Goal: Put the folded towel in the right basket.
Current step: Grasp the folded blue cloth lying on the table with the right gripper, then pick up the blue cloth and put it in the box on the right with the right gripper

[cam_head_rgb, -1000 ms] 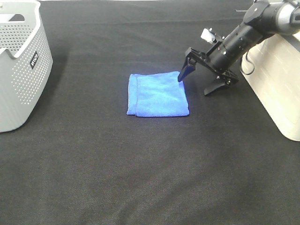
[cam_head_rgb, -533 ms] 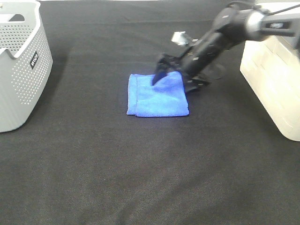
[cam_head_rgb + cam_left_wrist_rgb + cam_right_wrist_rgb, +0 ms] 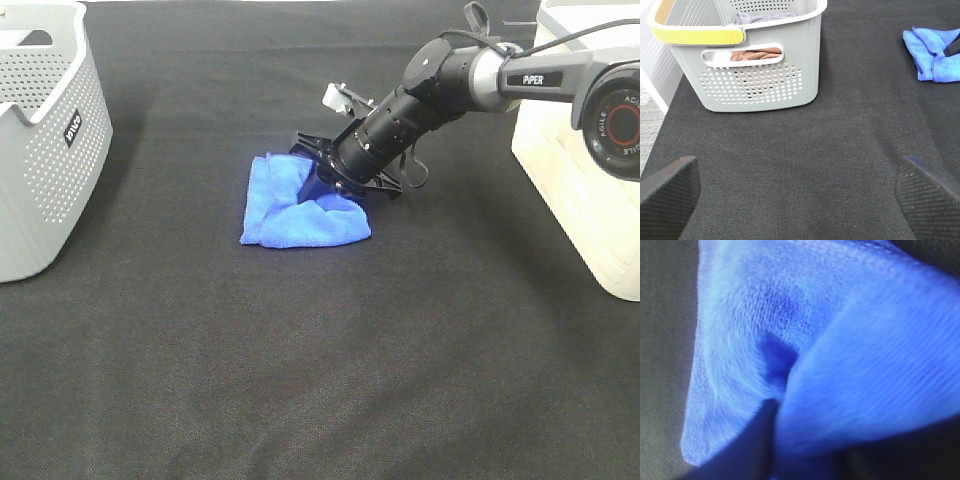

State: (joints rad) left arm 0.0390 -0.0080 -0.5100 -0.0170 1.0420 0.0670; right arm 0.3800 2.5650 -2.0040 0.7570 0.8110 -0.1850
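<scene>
The blue folded towel (image 3: 290, 205) lies rumpled on the black table, left of centre in the high view. My right gripper (image 3: 325, 175) is pressed into its right edge, jaws closing with cloth bunched between them. The right wrist view is filled by the towel (image 3: 840, 355), with one dark finger (image 3: 762, 435) under a fold. The right basket (image 3: 585, 170), cream-white, stands at the right edge. My left gripper (image 3: 800, 200) is open and empty over bare table and out of the high view. The towel (image 3: 935, 57) shows far off in its wrist view.
A grey perforated basket (image 3: 45, 130) stands at the left edge. The left wrist view shows it (image 3: 760, 80) with a yellow handle and folded cloths inside. The black cloth-covered table (image 3: 320, 380) spreads toward the front.
My right arm has swung left and down into the towel. The towel has been pushed left and its right side has bunched up from flat.
</scene>
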